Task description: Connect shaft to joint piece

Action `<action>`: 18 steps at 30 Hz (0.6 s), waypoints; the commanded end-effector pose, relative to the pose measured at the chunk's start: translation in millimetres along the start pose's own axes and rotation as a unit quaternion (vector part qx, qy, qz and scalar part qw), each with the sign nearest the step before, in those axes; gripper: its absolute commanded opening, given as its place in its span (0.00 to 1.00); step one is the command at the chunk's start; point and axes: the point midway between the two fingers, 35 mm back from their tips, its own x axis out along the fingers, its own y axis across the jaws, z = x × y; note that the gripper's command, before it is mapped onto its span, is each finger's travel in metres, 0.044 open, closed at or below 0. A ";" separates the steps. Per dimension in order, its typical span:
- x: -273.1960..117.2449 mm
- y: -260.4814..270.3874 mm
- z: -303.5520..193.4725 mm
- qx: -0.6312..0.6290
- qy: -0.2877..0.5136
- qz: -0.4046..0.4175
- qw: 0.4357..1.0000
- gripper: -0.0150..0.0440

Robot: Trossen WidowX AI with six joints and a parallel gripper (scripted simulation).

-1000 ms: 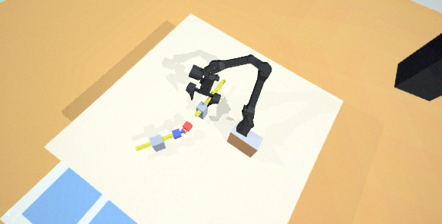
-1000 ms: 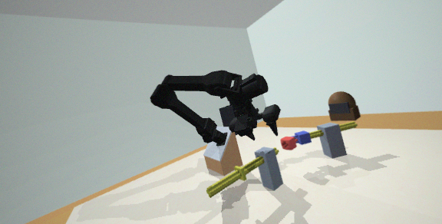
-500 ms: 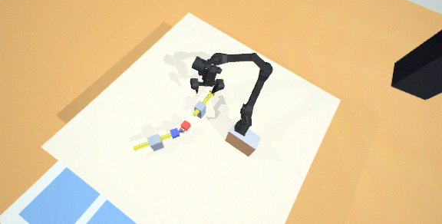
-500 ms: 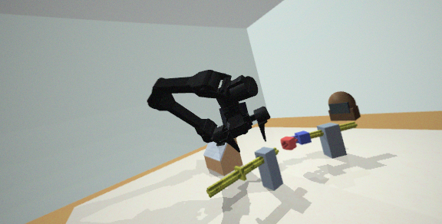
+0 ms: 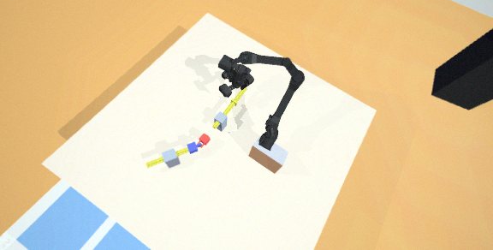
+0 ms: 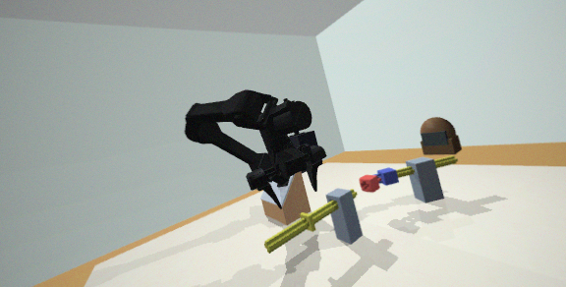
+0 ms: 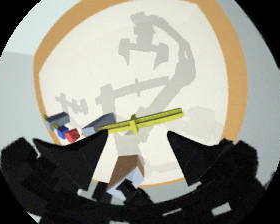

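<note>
The red joint piece [image 5: 204, 139] [image 6: 368, 183] [image 7: 72, 135] hangs by hinges on the blue piece [image 5: 193, 147] [image 6: 388, 176] at the end of the first yellow shaft [image 5: 155, 162] [image 6: 446, 161]. Its opening faces roughly toward the second shaft; exact alignment is unclear. The first block [image 5: 171, 157] [image 6: 426, 180] holds that shaft. The second yellow shaft [image 5: 240, 96] [image 6: 290, 231] [image 7: 158, 118] passes through the second block [image 5: 221, 121] [image 6: 347, 219]; its short front end is apart from the red piece. My gripper [image 6: 298, 199] [image 7: 139, 133] is open and empty above the long rear part, near its collar [image 6: 308, 221] [image 7: 134, 124].
The arm's base block [image 5: 266, 157] [image 6: 287, 207] stands beside the two shafts. A brown domed object [image 6: 438, 136] is in the background beyond the first block. A large black object [image 5: 464, 75] is at the right in the top view.
</note>
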 end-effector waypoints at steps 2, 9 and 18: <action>-4.1 -25.2 4.0 -0.078 -0.001 -0.028 0.997 1.00; -9.2 -51.4 6.0 -0.166 0.004 -0.059 0.984 1.00; -3.6 -51.6 6.4 -0.107 -0.001 -0.057 0.993 1.00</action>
